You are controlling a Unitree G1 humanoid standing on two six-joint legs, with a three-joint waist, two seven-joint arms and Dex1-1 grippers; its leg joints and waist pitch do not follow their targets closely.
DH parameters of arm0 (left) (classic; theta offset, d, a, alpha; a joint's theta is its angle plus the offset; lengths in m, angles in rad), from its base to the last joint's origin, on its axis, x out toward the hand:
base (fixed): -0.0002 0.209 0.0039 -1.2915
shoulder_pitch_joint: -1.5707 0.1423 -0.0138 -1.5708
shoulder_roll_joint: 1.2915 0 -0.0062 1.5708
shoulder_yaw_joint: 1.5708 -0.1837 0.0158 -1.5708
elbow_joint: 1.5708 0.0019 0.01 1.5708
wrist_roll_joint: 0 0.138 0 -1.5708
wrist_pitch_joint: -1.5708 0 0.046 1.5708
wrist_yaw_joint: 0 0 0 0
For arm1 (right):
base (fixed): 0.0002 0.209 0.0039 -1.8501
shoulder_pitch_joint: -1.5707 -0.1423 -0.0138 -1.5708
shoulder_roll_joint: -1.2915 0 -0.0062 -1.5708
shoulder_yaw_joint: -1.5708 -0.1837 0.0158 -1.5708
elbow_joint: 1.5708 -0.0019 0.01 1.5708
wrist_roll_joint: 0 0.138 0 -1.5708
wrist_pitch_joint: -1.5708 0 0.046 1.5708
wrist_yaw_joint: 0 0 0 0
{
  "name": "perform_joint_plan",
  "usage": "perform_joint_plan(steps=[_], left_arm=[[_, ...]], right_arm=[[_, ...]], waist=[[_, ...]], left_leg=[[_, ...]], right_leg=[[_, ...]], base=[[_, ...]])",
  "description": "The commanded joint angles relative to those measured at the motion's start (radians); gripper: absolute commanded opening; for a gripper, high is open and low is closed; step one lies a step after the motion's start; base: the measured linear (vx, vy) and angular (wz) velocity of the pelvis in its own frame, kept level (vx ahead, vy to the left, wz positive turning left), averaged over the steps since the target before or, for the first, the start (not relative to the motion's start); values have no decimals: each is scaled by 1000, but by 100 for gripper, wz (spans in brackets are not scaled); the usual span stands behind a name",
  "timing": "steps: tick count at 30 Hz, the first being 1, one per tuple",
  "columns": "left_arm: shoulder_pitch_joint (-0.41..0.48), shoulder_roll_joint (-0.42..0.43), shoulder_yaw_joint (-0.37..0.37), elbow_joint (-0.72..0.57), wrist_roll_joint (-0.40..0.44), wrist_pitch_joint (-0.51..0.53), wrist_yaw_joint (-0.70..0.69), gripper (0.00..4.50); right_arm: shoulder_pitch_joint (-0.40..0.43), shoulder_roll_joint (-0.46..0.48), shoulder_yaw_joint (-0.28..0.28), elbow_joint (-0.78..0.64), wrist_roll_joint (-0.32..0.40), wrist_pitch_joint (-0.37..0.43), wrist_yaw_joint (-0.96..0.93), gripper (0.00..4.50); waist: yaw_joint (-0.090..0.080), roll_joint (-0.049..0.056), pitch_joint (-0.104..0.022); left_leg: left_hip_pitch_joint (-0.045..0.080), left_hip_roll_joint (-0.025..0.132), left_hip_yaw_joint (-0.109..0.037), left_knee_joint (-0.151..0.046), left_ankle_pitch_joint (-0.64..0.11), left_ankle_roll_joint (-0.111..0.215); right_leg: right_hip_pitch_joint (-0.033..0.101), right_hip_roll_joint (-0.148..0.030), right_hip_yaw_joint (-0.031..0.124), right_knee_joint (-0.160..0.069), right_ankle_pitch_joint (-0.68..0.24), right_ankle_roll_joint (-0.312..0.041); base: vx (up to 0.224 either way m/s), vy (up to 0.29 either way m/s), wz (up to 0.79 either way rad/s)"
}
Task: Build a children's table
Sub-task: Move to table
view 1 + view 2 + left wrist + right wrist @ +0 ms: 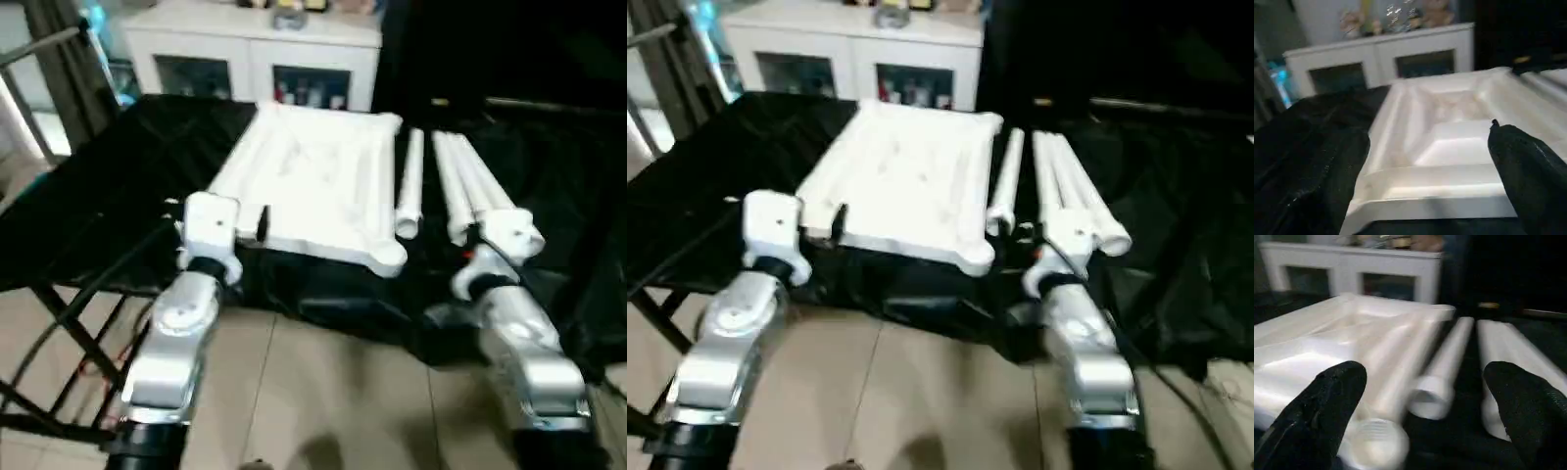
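Observation:
The children's table lies in parts on the black cloth. Its white tabletop [313,186] is underside up, ribs and round corner sockets showing. Several white tube legs [468,191] lie side by side just right of it, one leg [410,186] a little apart and nearer the top. My left gripper [1420,147] stands open at the tabletop's near left edge, with nothing between its black fingers [1530,176]. My right gripper [1425,377] is open too, facing the near ends of the legs [1442,377] and a corner socket [1376,445], holding nothing.
The black-draped work table [118,196] stands on a folding frame [59,323] over a tiled floor [323,392]. Behind it is a white cabinet [255,59] with glass doors. A dark area fills the back right.

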Motion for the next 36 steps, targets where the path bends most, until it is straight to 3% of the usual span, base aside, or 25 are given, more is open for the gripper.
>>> perform_joint_plan(steps=[1, 3, 4, 5, 6, 7, 10, 12, 13, 14, 16, 17, 19, 21, 22, 23, 24, 26, 28, 29, 30, 33, 34, 35, 36], left_arm=[[-13, -15, -23, 3, 2, 8, -2, 444], [-15, -14, -25, 5, 1, 8, -1, 444], [-17, -13, -26, 7, 0, 8, 0, 444], [-17, -13, -27, 7, -1, 8, 0, 444], [-20, -12, -27, 11, -2, 7, 0, 444], [-20, -12, -27, 11, -2, 7, 0, 444], [-20, -14, -25, 12, 1, 6, -3, 444], [-23, -14, -24, 16, 2, 5, -6, 444], [-23, -14, -24, 16, 2, 5, -6, 444], [-26, -13, -24, 18, 2, 5, -6, 444], [-28, -12, -26, 19, 3, 4, -5, 444], [-29, -12, -26, 20, 2, 4, -4, 444], [-30, -11, -31, 20, 3, 3, -2, 444], [-31, -10, -34, 22, 3, 2, -2, 444], [-31, -10, -34, 22, 3, 2, -2, 444], [-33, -10, -36, 24, 2, 0, -3, 444], [-36, -8, -38, 28, 2, -2, -6, 444], [-39, -8, -38, 33, 3, -5, -11, 444], [-41, -8, -38, 37, 4, -7, -14, 444], [-43, -7, -39, 41, 6, -9, -14, 444], [-43, -7, -39, 41, 6, -9, -14, 444], [-43, -6, -43, 43, 9, -13, -15, 444], [-43, -7, -45, 43, 7, -19, -16, 444], [-43, -4, -51, 45, 12, -24, -17, 444], [-43, 1, -55, 46, 9, -18, -23, 444]], right_arm=[[4, -21, -30, -8, 3, 8, -6, 448], [4, -21, -32, -8, 1, 7, -5, 448], [3, -20, -33, -9, -1, 9, -4, 448], [3, -20, -33, -9, -1, 9, -4, 448], [2, -16, -35, -11, -6, 11, -4, 448], [2, -17, -34, -11, -6, 11, -4, 448], [2, -17, -33, -11, -3, 11, -9, 448], [1, -14, -32, -10, -2, 12, -12, 448], [1, -14, -32, -10, -2, 12, -12, 448], [-1, -13, -31, -10, -2, 13, -12, 448], [-2, -11, -30, -7, -3, 14, -10, 448], [-3, -11, -30, -7, -3, 15, -9, 448], [-3, -9, -31, -5, -4, 15, -5, 448], [-3, -9, -31, -4, -5, 15, -3, 448], [-3, -9, -31, -4, -5, 15, -3, 448], [-4, -9, -31, -3, -7, 15, -3, 448], [-5, -8, -32, -2, -9, 14, -2, 448], [-5, -8, -32, -2, -10, 12, -4, 448], [-5, -9, -32, -1, -10, 11, -6, 448], [-4, -9, -32, 0, -10, 10, -6, 448], [-4, -9, -32, 0, -10, 10, -6, 448], [-1, -9, -32, -1, -11, 9, -6, 448], [-1, -9, -32, -1, -12, 9, -6, 448], [0, -8, -31, 0, -12, 8, -5, 448], [1, -6, -30, 1, -13, 10, -2, 448]], waist=[[-51, 39, -75], [-57, 19, -71], [-63, -9, -49], [-60, -28, -41], [-36, -71, -22], [3, -82, -39], [16, -73, -37], [22, -35, -33], [22, 7, -32], [-22, 30, -37], [-46, 37, -60], [-49, 29, -58], [-57, 9, -49], [-52, -59, -47], [-24, -87, -59], [14, -80, -53], [12, -80, -49], [14, -52, -42], [6, 11, -44], [-39, 45, -47], [-52, 44, -79], [-60, 17, -73], [-55, 14, -66], [-54, -18, -64], [-42, -71, -60]], left_leg=[[154, 145, -145, -100, -249, 319], [137, 148, -125, -106, -212, 361], [87, 120, -59, -131, -227, 353], [65, 92, -27, -132, -282, 310], [16, 11, 42, -81, -376, 200], [2, -25, 37, 70, -200, 132], [-73, -13, 4, 97, -32, 48], [-42, 15, 15, 5, 24, 54], [9, 59, 12, -79, -47, 55], [64, 115, -49, -124, -289, 55], [156, 167, -128, -147, -469, 126], [159, 166, -130, -142, -447, 184], [149, 150, -103, -130, -349, 311], [66, 27, 6, -89, -271, 261], [-1, -52, 52, -2, -224, 225], [-62, -26, 19, 87, -137, 156], [-84, -14, 9, 107, -37, 78], [-82, 11, 11, 56, 60, 50], [-20, 54, 21, -63, 97, 65], [49, 112, -61, -119, -150, 96], [154, 163, -129, -113, -278, 191], [145, 162, -113, -92, -73, 381], [126, 153, -91, -97, -34, 395], [94, 116, -42, -73, 62, 381], [2, 11, 22, -16, 18, 285]], right_leg=[[-162, -25, 18, 69, -20, 54], [-189, -34, 28, 89, 45, 80], [-186, -50, 50, 47, 162, 55], [-164, -59, 64, -5, 190, 38], [-102, -121, 141, -135, -109, 54], [-43, -216, 222, -191, -533, 31], [-1, -194, 193, -160, -492, -59], [-14, -134, 128, -177, -403, -187], [-41, -92, 72, -172, -366, -165], [-83, -32, 32, -95, -259, -130], [-154, -35, 26, 22, -30, -67], [-173, -37, 27, 38, 9, -29], [-204, -53, 35, 47, 86, 27], [-110, -99, 95, -84, 153, 15], [-19, -143, 164, -120, 125, -31], [37, -237, 224, -150, 17, -116], [39, -213, 182, -146, -44, -157], [24, -181, 127, -164, -124, -233], [4, -110, 39, -176, -221, -191], [-62, -15, -4, -66, -162, -107], [-143, -22, 8, 30, -79, -49], [-230, -48, 32, 85, 60, 86], [-234, -49, 37, 84, 91, 93], [-234, -69, 66, 20, 228, 60], [-151, -116, 129, -70, 350, 52]], base=[[151, 4, 2], [95, 5, 2], [77, -38, 1], [72, -93, -1], [72, -93, -1], [90, -134, 1], [112, -100, -5], [115, -11, 1], [120, 46, 5], [118, 82, 1], [125, 71, 0], [148, 33, 4], [141, 18, 4], [134, -53, 4], [146, -81, 11], [142, -65, 4], [142, -65, 4], [132, -16, 0], [141, 36, 3], [186, 85, 3], [186, 85, 3], [140, 35, 3], [106, -23, 7], [95, -62, 3], [95, -62, 3]])
